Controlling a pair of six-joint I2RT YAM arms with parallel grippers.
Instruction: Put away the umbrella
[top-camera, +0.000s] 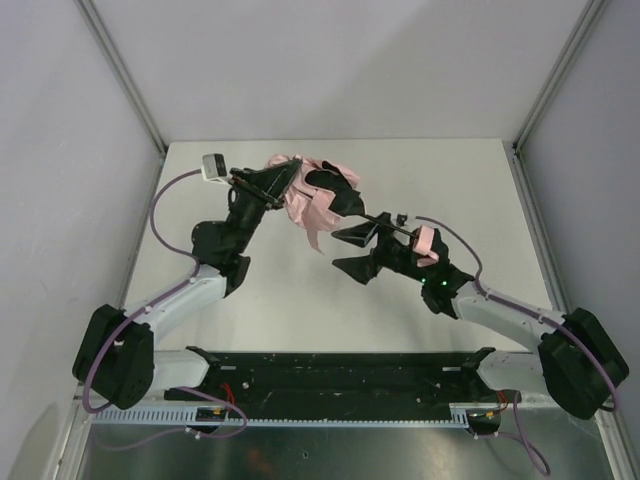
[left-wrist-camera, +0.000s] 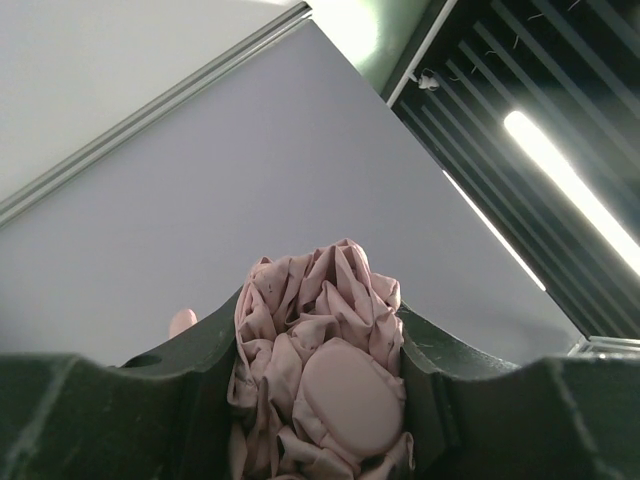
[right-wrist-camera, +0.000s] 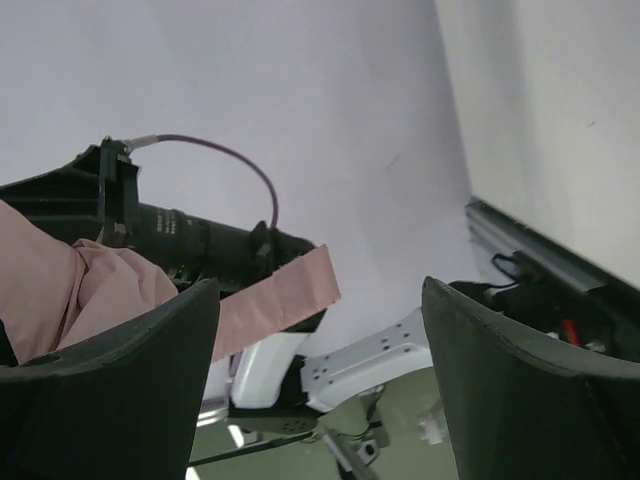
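Grey walls (top-camera: 300, 60) enclose your table (top-camera: 450, 190). From its wrist, left gripper (left-wrist-camera: 318, 345) clamps the umbrella (left-wrist-camera: 310, 290); right gripper (right-wrist-camera: 320, 300) stands with jaws apart.

The top camera looks down from high behind both arms at the whole counter (top-camera: 300, 300). The left wrist camera sits very close under the umbrella (left-wrist-camera: 320, 380), facing up. The right wrist camera looks sideways toward the left arm (right-wrist-camera: 190, 235). All three see the umbrella.
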